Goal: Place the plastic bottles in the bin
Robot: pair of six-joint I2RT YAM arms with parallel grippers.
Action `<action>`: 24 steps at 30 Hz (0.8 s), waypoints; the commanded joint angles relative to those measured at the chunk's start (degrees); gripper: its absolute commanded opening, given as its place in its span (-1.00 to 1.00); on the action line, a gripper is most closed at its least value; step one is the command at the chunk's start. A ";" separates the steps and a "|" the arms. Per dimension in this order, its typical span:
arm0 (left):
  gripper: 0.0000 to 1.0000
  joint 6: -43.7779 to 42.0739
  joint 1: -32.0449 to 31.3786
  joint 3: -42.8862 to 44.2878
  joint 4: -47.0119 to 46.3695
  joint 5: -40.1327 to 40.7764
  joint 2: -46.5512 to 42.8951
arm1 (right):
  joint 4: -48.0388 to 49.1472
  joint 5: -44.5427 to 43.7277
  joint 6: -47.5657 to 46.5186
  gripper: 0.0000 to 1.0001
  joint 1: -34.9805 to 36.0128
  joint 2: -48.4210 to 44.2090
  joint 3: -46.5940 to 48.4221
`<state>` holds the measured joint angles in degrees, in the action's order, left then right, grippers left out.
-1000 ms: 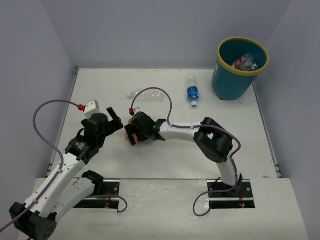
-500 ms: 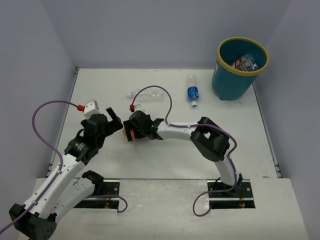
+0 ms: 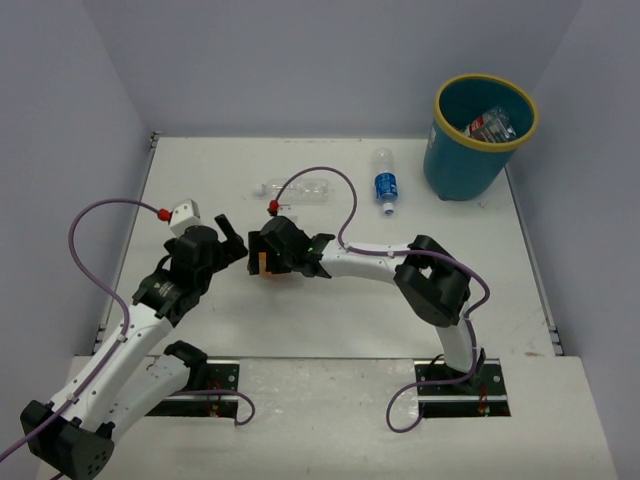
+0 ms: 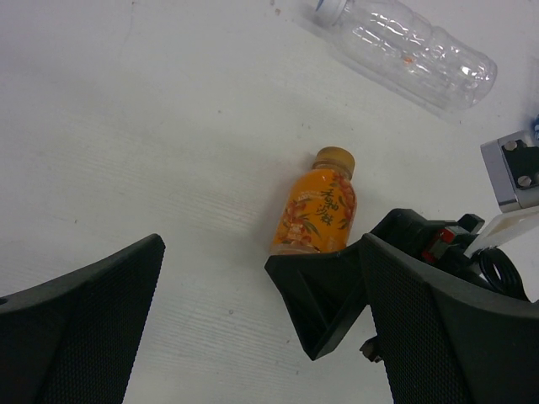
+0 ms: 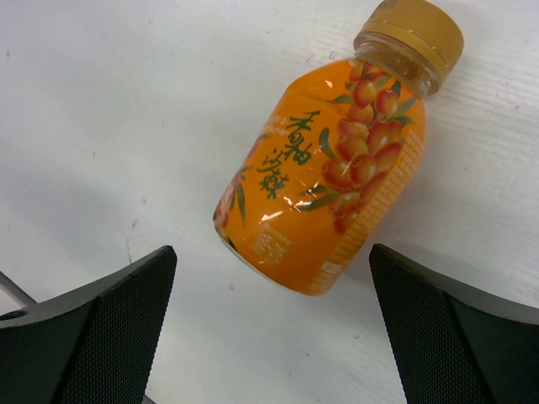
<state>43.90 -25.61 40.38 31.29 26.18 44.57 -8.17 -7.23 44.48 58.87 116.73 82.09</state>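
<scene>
An orange bottle [image 5: 324,168] with a tan cap lies on the white table; it also shows in the left wrist view [image 4: 318,210] and as a sliver in the top view [image 3: 262,265]. My right gripper [image 5: 274,252] is open, its fingers either side of the bottle's base without touching it. My left gripper [image 4: 263,244] is open and empty, well above and to the left of the same bottle. A clear plain bottle [image 3: 300,188] and a clear blue-labelled bottle [image 3: 385,185] lie farther back. The teal bin [image 3: 460,165] with a yellow rim stands far right, with a red-labelled bottle [image 3: 492,124] inside it.
My two grippers [image 3: 235,240] [image 3: 268,250] are close together at the left middle of the table. One finger [image 4: 328,295] of the right gripper shows in the left wrist view beside the orange bottle. Grey walls enclose the table on three sides.
</scene>
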 commanded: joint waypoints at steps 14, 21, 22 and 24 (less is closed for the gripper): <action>1.00 -0.54 0.21 0.34 -1.62 -0.34 -7.12 | -11.51 -16.33 11.29 0.97 -0.59 5.78 9.89; 1.00 -0.04 0.21 0.05 -1.44 -0.16 -6.88 | -11.14 -15.93 11.38 0.58 -1.91 5.57 7.06; 1.00 -0.04 0.21 0.05 -1.61 -0.10 -6.54 | -9.34 -16.16 10.76 0.34 -1.85 4.04 5.87; 1.00 -0.04 0.21 0.14 -1.78 0.18 -5.96 | -6.64 -17.28 9.52 -0.08 -1.92 2.09 3.16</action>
<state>43.90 -25.61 40.38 30.98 25.69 37.84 -18.68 -20.63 54.50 57.07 123.24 88.71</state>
